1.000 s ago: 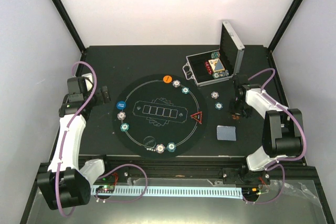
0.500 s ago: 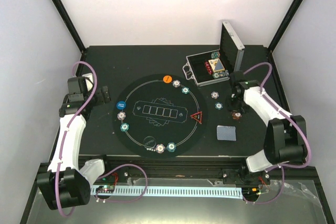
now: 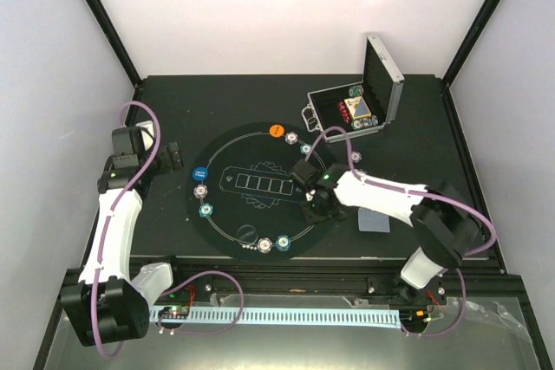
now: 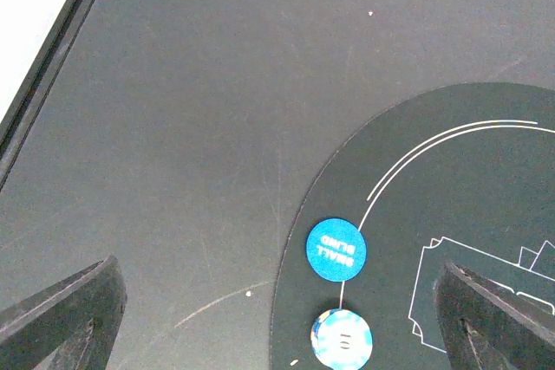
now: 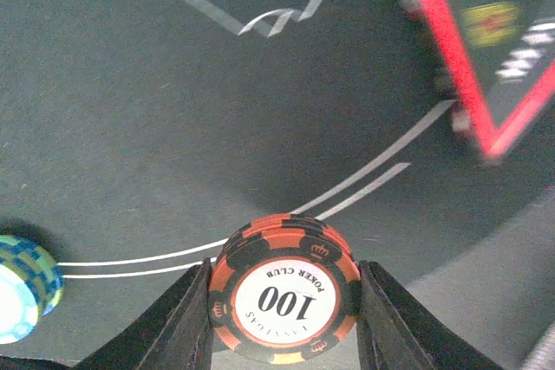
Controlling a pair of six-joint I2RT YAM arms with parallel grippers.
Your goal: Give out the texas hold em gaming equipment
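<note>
My right gripper (image 3: pixel 313 204) is over the right part of the round mat, shut on a small stack of red-brown "100" poker chips (image 5: pixel 284 299) held low over the mat's white ring line. The red triangle marker (image 5: pixel 486 49) lies just beyond it. A teal-and-white chip (image 5: pixel 22 296) sits to its left. My left gripper (image 3: pixel 171 155) is open and empty over the bare table left of the mat. Below it lie the blue "small blind" disc (image 4: pixel 336 249) and a white-teal chip (image 4: pixel 342 340). The orange disc (image 3: pixel 277 130) and grey-blue cards (image 3: pixel 375 219) also show.
The silver case (image 3: pixel 355 112) stands open at the back right with chips and cards inside. More chips sit round the mat's ring (image 3: pixel 283 243) and on the table near the case (image 3: pixel 354 157). The black mat (image 3: pixel 227 149) fills the middle.
My right arm has swung left from the table beside the case onto the mat. The red-brown chips that lay right of the mat are now in its jaws. The left arm has not moved.
</note>
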